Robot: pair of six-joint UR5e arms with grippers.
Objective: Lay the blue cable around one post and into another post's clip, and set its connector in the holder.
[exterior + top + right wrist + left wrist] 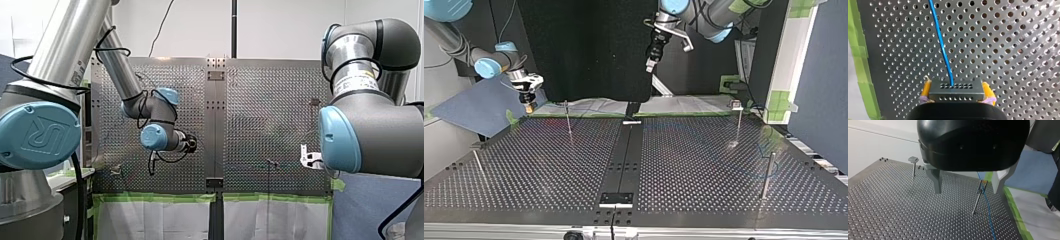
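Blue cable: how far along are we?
Nothing looks finished. My right claw grips the connector, blue cable trailing. My left claw hangs open near a thin post the cable passes; clipped or not, unclear. Routing and seating the connector remain.

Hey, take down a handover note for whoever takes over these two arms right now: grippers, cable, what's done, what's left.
My right gripper: shut on the connector, above the perforated table; the blue cable runs out of the connector.
My left gripper: open, empty, off the table.
Cable: passes close by a thin post ahead of my left gripper; cannot tell if it is clipped.
Done: connector in hand.
Left: check the routing at the posts, then set the connector in the holder.
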